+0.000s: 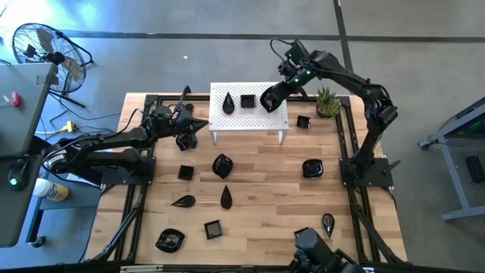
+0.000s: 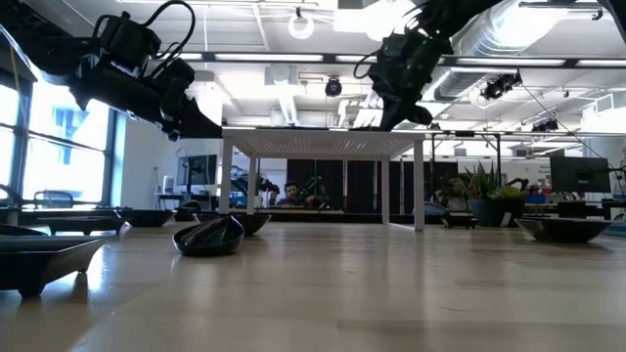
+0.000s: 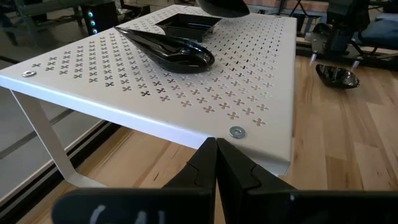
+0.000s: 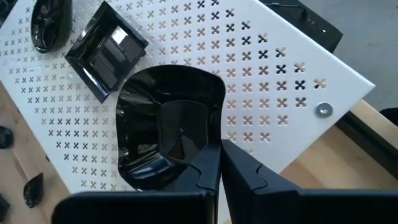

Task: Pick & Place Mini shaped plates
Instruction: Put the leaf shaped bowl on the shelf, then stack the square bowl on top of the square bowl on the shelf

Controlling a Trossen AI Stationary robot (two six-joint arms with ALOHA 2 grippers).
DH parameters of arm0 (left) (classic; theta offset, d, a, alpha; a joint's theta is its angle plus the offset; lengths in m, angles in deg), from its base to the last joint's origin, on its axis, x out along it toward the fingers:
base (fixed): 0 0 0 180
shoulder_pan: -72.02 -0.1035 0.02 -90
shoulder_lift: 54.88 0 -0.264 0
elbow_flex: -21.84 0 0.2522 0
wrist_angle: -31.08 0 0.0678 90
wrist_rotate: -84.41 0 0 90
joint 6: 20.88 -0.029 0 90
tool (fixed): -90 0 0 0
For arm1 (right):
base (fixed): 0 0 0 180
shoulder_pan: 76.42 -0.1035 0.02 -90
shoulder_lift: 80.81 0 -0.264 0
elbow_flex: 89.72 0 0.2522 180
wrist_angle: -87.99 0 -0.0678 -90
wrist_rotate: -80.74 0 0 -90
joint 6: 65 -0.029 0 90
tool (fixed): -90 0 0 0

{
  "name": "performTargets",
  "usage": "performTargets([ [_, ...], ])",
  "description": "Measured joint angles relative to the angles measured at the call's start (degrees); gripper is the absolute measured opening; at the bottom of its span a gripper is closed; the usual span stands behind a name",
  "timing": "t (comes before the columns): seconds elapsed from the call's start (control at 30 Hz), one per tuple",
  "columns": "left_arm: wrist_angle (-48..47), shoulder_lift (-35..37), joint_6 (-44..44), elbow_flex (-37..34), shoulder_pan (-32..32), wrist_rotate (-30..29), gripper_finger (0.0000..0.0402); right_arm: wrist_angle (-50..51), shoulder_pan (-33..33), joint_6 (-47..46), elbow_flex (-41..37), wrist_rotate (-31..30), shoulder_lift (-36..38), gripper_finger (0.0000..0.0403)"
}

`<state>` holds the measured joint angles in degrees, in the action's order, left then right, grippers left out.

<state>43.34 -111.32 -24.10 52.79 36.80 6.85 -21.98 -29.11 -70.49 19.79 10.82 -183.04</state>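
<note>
A white perforated stand (image 1: pixel 248 114) carries a black teardrop plate (image 1: pixel 228 102) and a black square plate (image 1: pixel 247 101). My right gripper (image 1: pixel 274 95) is over the stand's right part, shut on a rounded black plate (image 4: pixel 168 130). That plate's underside also shows in the left wrist view (image 3: pixel 221 6). My left gripper (image 3: pixel 216 149) is shut and empty. It hangs just off the stand's left end (image 1: pixel 186 136), above the table. Several more black plates lie flat on the wooden table, among them a leaf plate (image 1: pixel 222 165) and a rounded plate (image 1: pixel 313 167). My right gripper pinches the rounded plate's rim (image 4: pixel 208 149) between its two fingers, on the side nearest the wrist. The fingers slant down from the table's far right side. The plate sticks out ahead of the fingertips, hollow side up, lifted clear above the stand's top.
A small green potted plant (image 1: pixel 327 102) and a tiny square plate (image 1: pixel 303 121) stand right of the stand. Teardrop plates (image 1: pixel 226 198) (image 1: pixel 183 201) (image 1: pixel 328 222), square plates (image 1: pixel 186 172) (image 1: pixel 213 228) and a rounded plate (image 1: pixel 170 240) lie on the near half. Black rails frame the table.
</note>
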Motion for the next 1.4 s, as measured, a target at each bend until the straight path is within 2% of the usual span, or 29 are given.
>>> performTargets([
  [0.3,0.0,-0.01,0.0,0.0,0.0,-0.01,0.0,0.43,-0.07,0.08,0.0,0.01,-0.2,0.0013],
  [0.77,0.0,-0.01,0.02,0.0,0.0,-0.01,0.0,0.43,-0.2,1.17,0.64,-1.86,0.04,0.0061],
  [0.93,-0.02,-0.01,0.04,0.0,0.0,0.01,0.0,-1.18,-1.98,5.25,0.14,-10.48,6.17,0.0051],
  [1.03,-0.1,0.0,0.04,0.0,-0.02,0.25,0.0,-8.07,-3.14,6.52,-6.62,-12.1,12.07,0.0034],
  [1.2,-1.06,0.01,1.95,0.02,-0.02,0.53,0.0,-26.99,-6.61,5.49,-24.98,-10.0,24.81,0.0004],
  [1.4,-3.91,0.88,5.03,0.02,-0.02,2.18,0.0,-42.21,-14.21,5.54,-42.57,-15.1,38.39,0.0008],
])
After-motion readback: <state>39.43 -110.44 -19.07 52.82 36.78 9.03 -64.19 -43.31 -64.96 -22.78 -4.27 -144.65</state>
